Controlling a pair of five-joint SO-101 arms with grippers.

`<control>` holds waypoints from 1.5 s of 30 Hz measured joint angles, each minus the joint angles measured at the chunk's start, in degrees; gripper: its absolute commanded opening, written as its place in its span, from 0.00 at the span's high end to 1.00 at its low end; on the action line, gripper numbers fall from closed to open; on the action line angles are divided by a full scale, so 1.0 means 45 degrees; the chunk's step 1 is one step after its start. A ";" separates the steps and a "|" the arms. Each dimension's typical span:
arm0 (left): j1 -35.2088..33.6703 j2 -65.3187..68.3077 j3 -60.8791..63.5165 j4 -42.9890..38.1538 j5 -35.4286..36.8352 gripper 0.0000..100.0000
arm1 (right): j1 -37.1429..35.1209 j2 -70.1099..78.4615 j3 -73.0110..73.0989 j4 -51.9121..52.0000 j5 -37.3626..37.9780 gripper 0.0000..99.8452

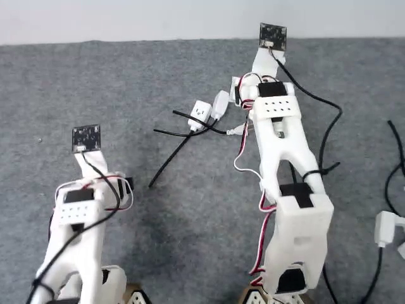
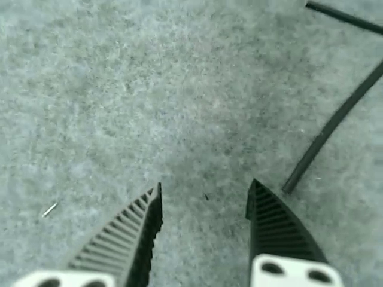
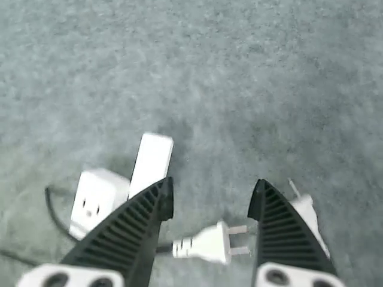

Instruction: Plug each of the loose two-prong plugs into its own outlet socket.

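One plug (image 3: pixel 206 243) between spread right gripper (image 3: pixel 213 180) jaws, outlet socket (image 3: pixel 90 203) beside.

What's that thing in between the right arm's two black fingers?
In the right wrist view, a white two-prong plug lies on the grey carpet between the open fingers of the right gripper.

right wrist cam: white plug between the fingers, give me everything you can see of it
The plug is small and white, plastic by the look of it. Its two straight prongs point away from its dark cord. It lies flat on the grey carpet, unplugged, between the fingers of the open right gripper. Neither finger touches it. The outlet sits apart, off its cord end.
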 measured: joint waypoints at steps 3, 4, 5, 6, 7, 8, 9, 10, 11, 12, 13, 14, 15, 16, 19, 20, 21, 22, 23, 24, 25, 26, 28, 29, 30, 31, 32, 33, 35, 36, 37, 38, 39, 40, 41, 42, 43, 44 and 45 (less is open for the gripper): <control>0.0000 0.0742 -0.0488 0.0000 0.0000 0.78 | 0.0039 0.0879 -0.0332 -0.0156 0.0000 0.80; 0.0000 0.0879 -0.0606 0.0000 0.0000 0.78 | 0.0039 0.1133 -0.0352 -0.0137 0.0000 0.80; 0.0000 0.0977 -0.0723 0.0000 0.0000 0.78 | 0.0000 0.1309 -0.0352 -0.0020 0.0000 0.80; 0.0000 0.1055 -0.0860 0.0000 -0.0039 0.78 | -0.0020 0.1407 -0.0352 0.0176 0.0000 0.80; 0.0000 0.1055 -0.0996 0.0000 -0.0293 0.78 | 0.0039 0.1426 -0.0352 0.0449 0.0000 0.81; 0.0059 0.1074 -0.1133 0.0000 -0.0625 0.78 | 0.0117 0.1426 -0.0371 0.0801 0.0000 0.82; 0.0215 0.1074 -0.1250 0.0000 -0.0938 0.78 | 0.0254 0.1426 -0.0449 0.1250 -0.0039 0.86; 0.0449 0.1074 -0.1328 0.0000 -0.1309 0.78 | 0.0391 0.1387 -0.0527 0.1719 -0.0039 0.89; 0.0703 0.1094 -0.1407 0.0000 -0.1524 0.78 | 0.0547 0.1328 -0.0527 0.2188 -0.0039 0.93; 0.1016 0.1094 -0.1465 0.0000 -0.1582 0.78 | 0.0723 0.1270 -0.0567 0.2598 -0.0078 0.95; 0.1407 0.1094 -0.1543 0.0000 -0.1739 0.78 | 0.0899 0.1192 -0.0567 0.3009 -0.0117 0.95; 0.1739 0.1094 -0.1641 0.0000 -0.1758 0.78 | 0.1074 0.1094 -0.0567 0.3341 -0.0117 0.95; 0.2071 0.1094 -0.1719 0.0000 -0.1758 0.78 | 0.1250 0.1055 -0.0567 0.3575 -0.0117 0.94; 0.2403 0.1094 -0.1797 0.0000 -0.1758 0.78 | 0.1426 0.1035 -0.0547 0.3712 -0.0117 0.93; 0.3360 0.1504 -0.2247 0.0000 -0.1778 0.76 | 0.1895 0.0860 0.0352 0.3907 -0.0117 0.93; 0.3556 0.1817 -0.2540 0.0000 -0.1778 0.74 | 0.2032 0.0801 0.0703 0.3927 -0.0117 0.93; 0.3731 0.2208 -0.2891 0.0000 -0.1778 0.73 | 0.2168 0.0723 0.0996 0.3927 -0.0117 0.93; 0.3868 0.2716 -0.3302 0.0000 -0.1778 0.73 | 0.2305 0.0586 0.1270 0.3927 -0.0117 0.93; 0.4024 0.3263 -0.3751 0.0000 -0.1817 0.72 | 0.2442 0.0430 0.1524 0.3927 -0.0117 0.93; 0.4142 0.3907 -0.4278 0.0000 -0.1856 0.72 | 0.2598 0.0234 0.1758 0.3927 -0.0117 0.93; 0.4220 0.4532 -0.4767 0.0000 -0.1973 0.72 | 0.2774 0.0039 0.1954 0.3907 -0.0117 0.93; 0.4278 0.5158 -0.5294 0.0000 -0.2266 0.72 | 0.2950 -0.0176 0.2227 0.3907 -0.0117 0.93; 0.4278 0.6193 -0.6212 0.0000 -0.3223 0.72 | 0.3341 -0.0508 0.2755 0.3770 0.0059 0.93; 0.4278 0.6623 -0.6603 0.0000 -0.3829 0.72 | 0.3536 -0.0625 0.3009 0.3614 0.0215 0.93; 0.4278 0.6994 -0.6974 0.0000 -0.4376 0.72 | 0.3751 -0.0723 0.3321 0.3438 0.0332 0.93; 0.4278 0.7306 -0.7346 0.0000 -0.4904 0.72 | 0.3927 -0.0840 0.3614 0.3223 0.0488 0.93; 0.4259 0.7619 -0.7717 0.0000 -0.5392 0.72 | 0.4103 -0.0899 0.3849 0.3028 0.0586 0.93; 0.4181 0.7912 -0.8107 0.0000 -0.5802 0.72 | 0.4239 -0.0996 0.4083 0.2852 0.0703 0.93; 0.3985 0.8440 -0.8791 0.0000 -0.6525 0.72 | 0.4454 -0.1094 0.4317 0.2657 0.0879 0.93; 0.3868 0.8713 -0.9123 0.0000 -0.6877 0.72 | 0.4493 -0.1114 0.4337 0.2598 0.0938 0.93; 0.3790 0.9045 -0.9436 0.0000 -0.7267 0.72 | 0.4513 -0.1114 0.4357 0.2579 0.0996 0.93; 0.3751 0.9397 -0.9709 0.0000 -0.7639 0.72 | 0.4513 -0.1114 0.4357 0.2540 0.1055 0.93; 0.3712 0.9729 -1.0002 0.0000 -0.8068 0.72 | 0.4513 -0.1114 0.4357 0.2540 0.1094 0.93; 0.3692 1.0061 -1.0237 0.0000 -0.8420 0.72 | 0.4493 -0.1114 0.4357 0.2540 0.1114 0.93; 0.3653 1.0393 -1.0510 0.0000 -0.8674 0.72 | 0.4493 -0.1114 0.4357 0.2520 0.1133 0.93; 0.3575 1.0706 -1.0823 0.0000 -0.8889 0.72 | 0.4493 -0.1114 0.4357 0.2501 0.1133 0.93; 0.3477 1.1038 -1.1175 0.0000 -0.9065 0.72 | 0.4493 -0.1114 0.4357 0.2501 0.1133 0.93; 0.3380 1.1350 -1.1565 0.0000 -0.9221 0.72 | 0.4493 -0.1114 0.4357 0.2501 0.1133 0.93; 0.3302 1.1722 -1.2015 0.0000 -0.9377 0.72 | 0.4493 -0.1114 0.4357 0.2501 0.1133 0.93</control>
